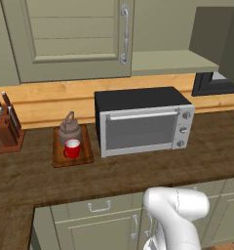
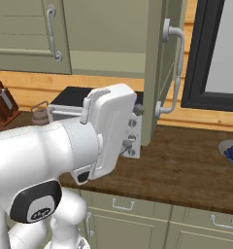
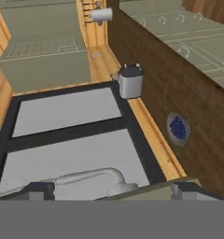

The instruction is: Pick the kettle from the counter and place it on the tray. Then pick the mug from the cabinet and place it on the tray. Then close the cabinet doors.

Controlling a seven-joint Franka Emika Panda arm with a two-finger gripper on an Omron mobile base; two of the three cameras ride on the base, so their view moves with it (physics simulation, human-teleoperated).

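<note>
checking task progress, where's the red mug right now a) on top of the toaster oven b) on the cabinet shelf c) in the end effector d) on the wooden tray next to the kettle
d: the mug stands on the tray just in front of the kettle, left of the toaster oven.

No words, brand names, numbers or signs can be read anywhere in these views. The toaster oven [image 1: 144, 122] has three round knobs on its right front panel, but any markings beside them are too small and blurred to make out. A small round emblem sits on the dark joint cap of the robot arm [image 2: 38, 212]; it may be a logo, yet no letters are legible.
</note>
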